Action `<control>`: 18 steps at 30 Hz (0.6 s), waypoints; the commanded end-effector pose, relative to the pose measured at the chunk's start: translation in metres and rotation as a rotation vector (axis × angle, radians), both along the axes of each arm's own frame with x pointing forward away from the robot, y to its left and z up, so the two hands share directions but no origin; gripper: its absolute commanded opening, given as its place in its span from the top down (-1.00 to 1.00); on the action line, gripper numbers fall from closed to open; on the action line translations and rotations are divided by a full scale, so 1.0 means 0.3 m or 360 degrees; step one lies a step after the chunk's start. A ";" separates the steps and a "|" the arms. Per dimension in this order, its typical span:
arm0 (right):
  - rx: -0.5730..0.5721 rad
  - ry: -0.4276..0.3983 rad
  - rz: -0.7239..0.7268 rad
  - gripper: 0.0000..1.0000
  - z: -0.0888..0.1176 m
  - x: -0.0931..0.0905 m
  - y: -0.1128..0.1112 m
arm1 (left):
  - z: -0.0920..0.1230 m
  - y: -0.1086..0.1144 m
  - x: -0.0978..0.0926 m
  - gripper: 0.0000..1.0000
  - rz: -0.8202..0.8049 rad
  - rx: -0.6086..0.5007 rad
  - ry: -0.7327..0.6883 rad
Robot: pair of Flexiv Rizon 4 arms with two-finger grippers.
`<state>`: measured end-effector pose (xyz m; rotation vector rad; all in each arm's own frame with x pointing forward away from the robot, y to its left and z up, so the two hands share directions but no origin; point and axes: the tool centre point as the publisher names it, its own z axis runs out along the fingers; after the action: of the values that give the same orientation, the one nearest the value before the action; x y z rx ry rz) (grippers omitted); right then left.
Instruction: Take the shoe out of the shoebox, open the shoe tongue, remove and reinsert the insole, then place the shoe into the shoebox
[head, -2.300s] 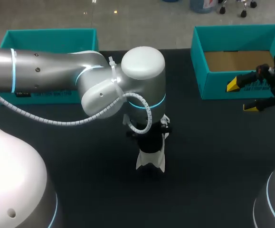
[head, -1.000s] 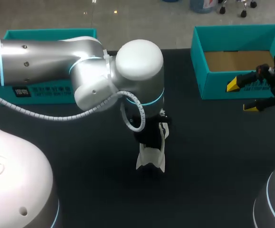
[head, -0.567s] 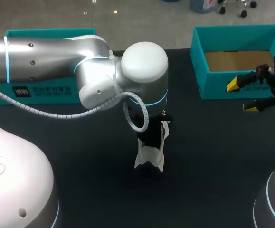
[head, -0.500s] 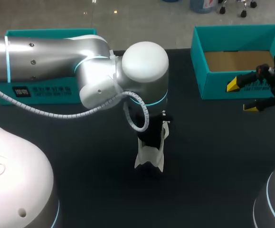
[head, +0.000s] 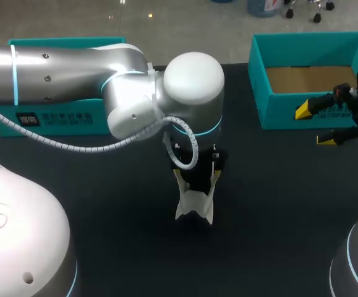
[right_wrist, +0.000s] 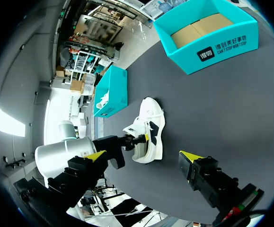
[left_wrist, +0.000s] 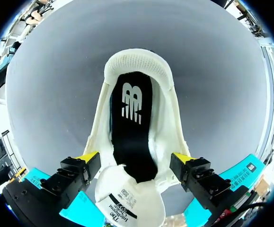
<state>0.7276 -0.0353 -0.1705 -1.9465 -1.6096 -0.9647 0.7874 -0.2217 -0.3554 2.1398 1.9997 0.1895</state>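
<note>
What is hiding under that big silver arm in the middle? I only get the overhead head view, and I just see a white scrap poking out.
Observer: A white shoe. The left wrist view looks straight down into its opening.
Operator: Is there anything inside it?
Observer: Yes, a black insole lies inside, and the tongue is folded out toward the left gripper.
Operator: Is it lying on its side?
Observer: No. The right wrist view shows it upright on its sole on the table.
</note>
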 end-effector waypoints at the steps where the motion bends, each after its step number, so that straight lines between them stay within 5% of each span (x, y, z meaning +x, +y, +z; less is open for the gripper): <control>1: -0.0004 0.0002 -0.0003 -1.00 -0.001 -0.001 0.001 | -0.003 0.010 0.007 -1.00 0.0004 -0.0018 0.0009; 18: -0.0004 0.0002 -0.0003 -1.00 -0.001 -0.001 0.001 | 0.114 0.000 0.059 -1.00 0.0000 -0.0092 -0.0106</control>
<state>0.7276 -0.0353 -0.1705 -1.9466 -1.6095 -0.9647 0.8083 -0.2264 -0.3296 2.0785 1.9468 0.1842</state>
